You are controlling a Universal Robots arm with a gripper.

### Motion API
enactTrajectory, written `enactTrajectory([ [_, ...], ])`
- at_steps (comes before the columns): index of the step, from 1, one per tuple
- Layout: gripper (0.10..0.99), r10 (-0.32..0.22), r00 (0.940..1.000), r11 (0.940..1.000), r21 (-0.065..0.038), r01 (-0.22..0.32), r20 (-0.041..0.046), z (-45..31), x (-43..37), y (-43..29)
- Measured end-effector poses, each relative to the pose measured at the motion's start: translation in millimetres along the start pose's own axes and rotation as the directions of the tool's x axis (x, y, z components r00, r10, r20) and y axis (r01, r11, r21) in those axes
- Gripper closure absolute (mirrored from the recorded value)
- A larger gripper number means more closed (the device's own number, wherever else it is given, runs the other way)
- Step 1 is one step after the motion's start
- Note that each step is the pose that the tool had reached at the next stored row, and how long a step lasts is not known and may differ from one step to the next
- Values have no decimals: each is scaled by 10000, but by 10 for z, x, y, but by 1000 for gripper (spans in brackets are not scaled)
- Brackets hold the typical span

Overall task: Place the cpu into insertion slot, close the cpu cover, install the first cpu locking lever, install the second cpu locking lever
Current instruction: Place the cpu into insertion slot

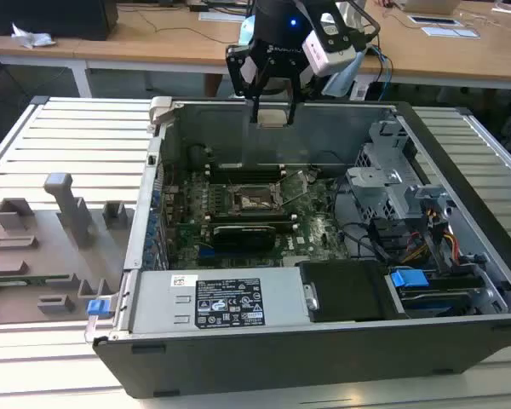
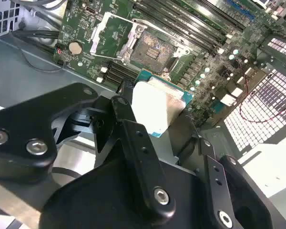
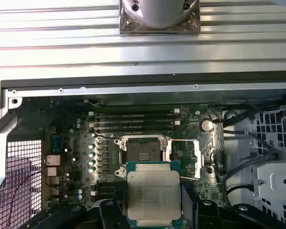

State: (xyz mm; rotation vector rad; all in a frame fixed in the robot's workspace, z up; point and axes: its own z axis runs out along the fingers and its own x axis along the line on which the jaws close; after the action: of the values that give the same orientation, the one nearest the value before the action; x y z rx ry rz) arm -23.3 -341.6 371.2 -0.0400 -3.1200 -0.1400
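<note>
My gripper (image 1: 272,109) hangs above the back wall of the open computer case, shut on the cpu (image 1: 272,118). In both wrist views the cpu (image 3: 153,194) (image 2: 163,107) is a silvery square chip on a teal edge, clamped between black fingers (image 2: 126,102) and held in the air. The insertion slot (image 3: 144,151) (image 2: 155,49) (image 1: 254,202) lies bare below it on the green board. The cpu cover (image 2: 112,31) (image 3: 199,160) is flipped open beside the slot. A thin lever (image 1: 300,186) stands raised next to the slot.
A long black card (image 1: 247,232) lies in front of the slot. The power supply (image 1: 226,302) fills the case front, and a drive cage (image 1: 392,183) with cables stands at the exterior view's right. A grey fixture tray (image 1: 43,247) sits outside the case.
</note>
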Motion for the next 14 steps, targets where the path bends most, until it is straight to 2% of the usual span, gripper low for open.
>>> enactTrajectory([
  [7,545,0,10000,10000,17,0,1,97,-2,-9],
  [10,545,0,10000,10000,21,0,0,173,-3,-15],
  [14,545,0,10000,10000,21,0,0,202,-4,-18],
])
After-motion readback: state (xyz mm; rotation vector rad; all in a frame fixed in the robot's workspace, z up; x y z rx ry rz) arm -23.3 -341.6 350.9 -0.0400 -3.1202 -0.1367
